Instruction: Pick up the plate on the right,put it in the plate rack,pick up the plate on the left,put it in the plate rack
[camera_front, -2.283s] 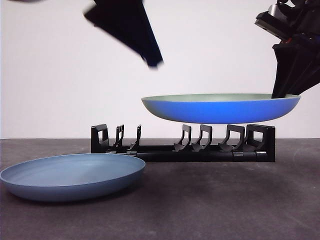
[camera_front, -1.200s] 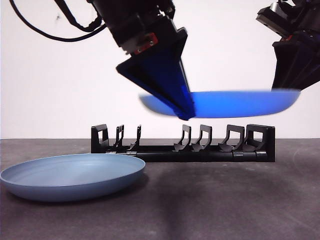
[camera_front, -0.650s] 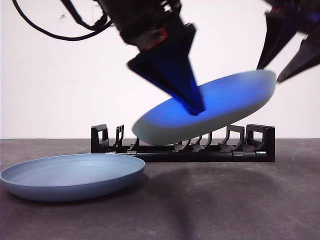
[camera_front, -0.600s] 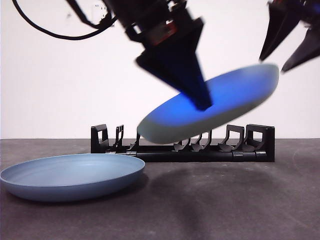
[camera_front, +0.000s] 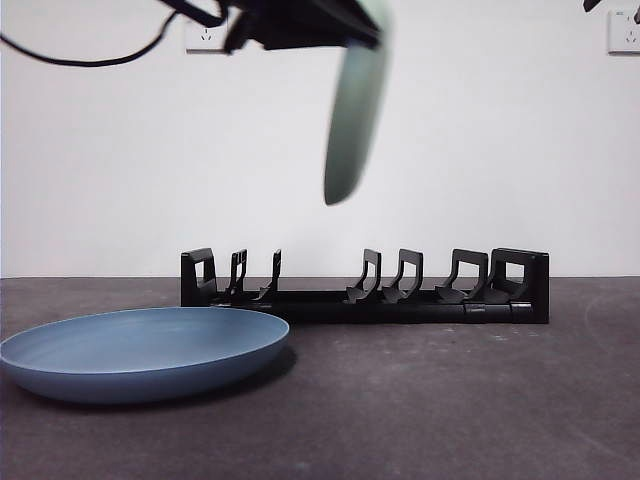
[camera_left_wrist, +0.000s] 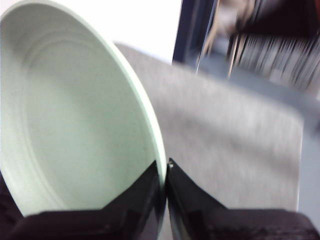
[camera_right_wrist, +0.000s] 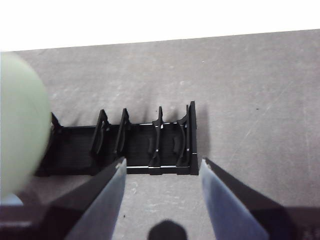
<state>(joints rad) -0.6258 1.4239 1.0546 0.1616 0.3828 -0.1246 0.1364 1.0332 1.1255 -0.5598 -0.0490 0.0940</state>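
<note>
The plate (camera_front: 354, 110) from the right, pale green inside, hangs nearly upright and edge-on high above the plate rack (camera_front: 365, 290). My left gripper (camera_left_wrist: 165, 170) is shut on its rim (camera_left_wrist: 150, 125), and in the front view that arm (camera_front: 300, 20) reaches in along the top edge. My right gripper (camera_right_wrist: 162, 167) is open and empty, high above the rack's right end (camera_right_wrist: 150, 145), with the held plate (camera_right_wrist: 20, 125) off to its side. The left plate (camera_front: 145, 350), light blue, lies flat on the table in front of the rack's left end.
The dark table (camera_front: 450, 400) spreads in front of the rack. A white wall with sockets (camera_front: 205, 38) stands behind. Only a black tip (camera_front: 595, 5) of the right arm shows at the top right corner of the front view.
The right gripper let go of the plate and drew back up. The left gripper took its rim, lifted it and turned it from tilted to nearly upright.
</note>
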